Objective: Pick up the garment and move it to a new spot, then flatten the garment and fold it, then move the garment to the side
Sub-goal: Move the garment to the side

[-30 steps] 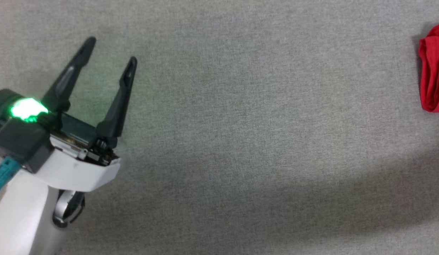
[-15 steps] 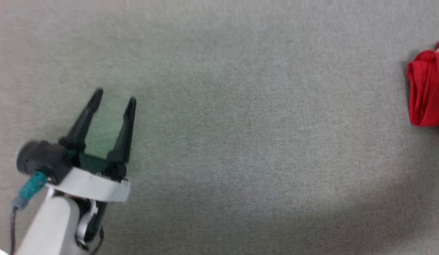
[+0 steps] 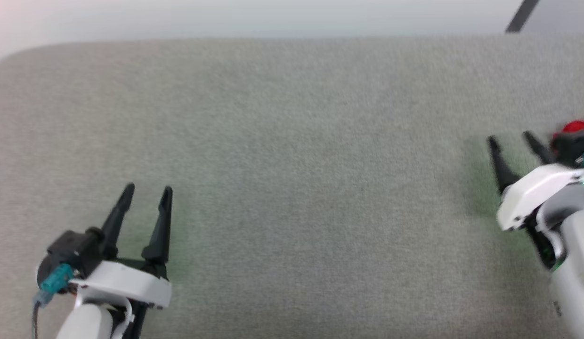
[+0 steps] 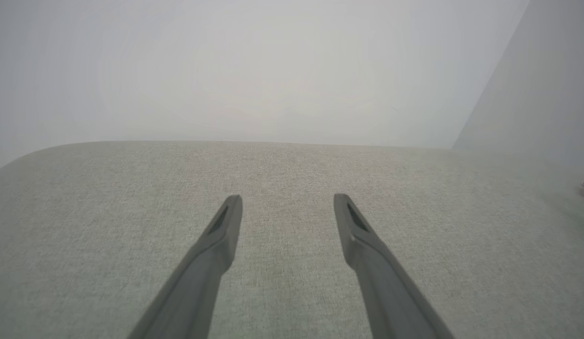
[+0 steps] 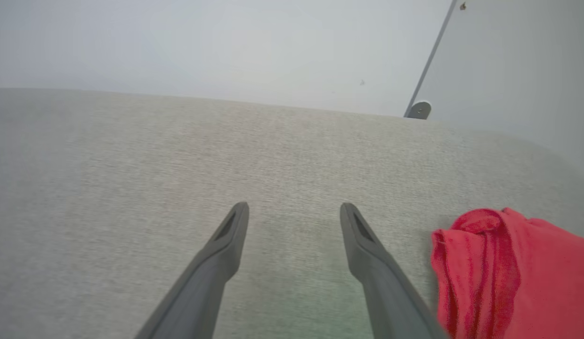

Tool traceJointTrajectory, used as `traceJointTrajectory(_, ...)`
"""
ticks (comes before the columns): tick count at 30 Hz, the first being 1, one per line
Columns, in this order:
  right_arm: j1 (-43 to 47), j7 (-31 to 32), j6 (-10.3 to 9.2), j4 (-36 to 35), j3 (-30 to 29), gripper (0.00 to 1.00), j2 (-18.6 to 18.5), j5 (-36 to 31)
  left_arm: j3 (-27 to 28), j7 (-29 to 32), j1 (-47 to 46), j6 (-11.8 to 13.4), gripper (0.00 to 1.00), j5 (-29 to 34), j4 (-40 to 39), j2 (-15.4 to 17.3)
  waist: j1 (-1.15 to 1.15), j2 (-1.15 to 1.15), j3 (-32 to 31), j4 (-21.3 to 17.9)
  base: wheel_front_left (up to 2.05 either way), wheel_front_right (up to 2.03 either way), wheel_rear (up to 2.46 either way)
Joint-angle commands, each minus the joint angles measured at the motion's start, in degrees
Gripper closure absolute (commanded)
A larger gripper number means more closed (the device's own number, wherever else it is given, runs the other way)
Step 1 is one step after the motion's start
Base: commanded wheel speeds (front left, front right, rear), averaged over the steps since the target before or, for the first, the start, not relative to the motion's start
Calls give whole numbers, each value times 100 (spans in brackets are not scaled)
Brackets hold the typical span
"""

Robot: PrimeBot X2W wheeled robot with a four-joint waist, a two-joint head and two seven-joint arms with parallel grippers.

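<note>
Moved: head camera tilts up, and right gripper swings in at the right edge, jaws wide, nothing held.
Lower left: left gripper, closest, fingers spread, empty too.
Right edge: garment, a red bundle on the grey table, just beside the right gripper, let go.
Top: table's far edge, pale wall behind.
Read: garment lies free, off to the side; task looks all but done.

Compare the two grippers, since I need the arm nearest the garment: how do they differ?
The left gripper is over bare grey surface, far from the red garment; the right gripper has it close beside. The left shows lower in the head view than the right. Both are open, empty.
</note>
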Motion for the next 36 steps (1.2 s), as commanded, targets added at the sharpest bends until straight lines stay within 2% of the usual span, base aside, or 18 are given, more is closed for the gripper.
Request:
traceJointTrajectory(1,177,-113,-4,-130,172,0,65,186,22,-6,105,6,0,-4,86,-59,0,0,-401,273,0,0,0)
traceJointTrajectory(8,701,-584,-4,-548,483,0,330,633,147,-6,359,6,0,20,319,-154,0,0,-847,290,0,0,0)
traceJointTrajectory(12,1025,-714,-4,-764,516,0,273,704,136,-6,462,6,0,41,360,-178,0,0,-1005,295,0,0,0)
traceJointTrajectory(17,1724,-849,-5,-1239,212,0,98,702,82,-6,661,6,0,80,345,-167,0,0,-1270,322,0,0,0)
traceJointTrajectory(21,2342,-843,-5,-1587,-151,0,121,621,29,-6,885,6,0,120,273,-178,0,0,-1419,325,0,0,0)
traceJointTrajectory(36,3994,-318,-4,-3335,-1025,0,831,309,182,-6,1958,109,0,274,-638,-272,0,0,-1604,431,0,0,0)
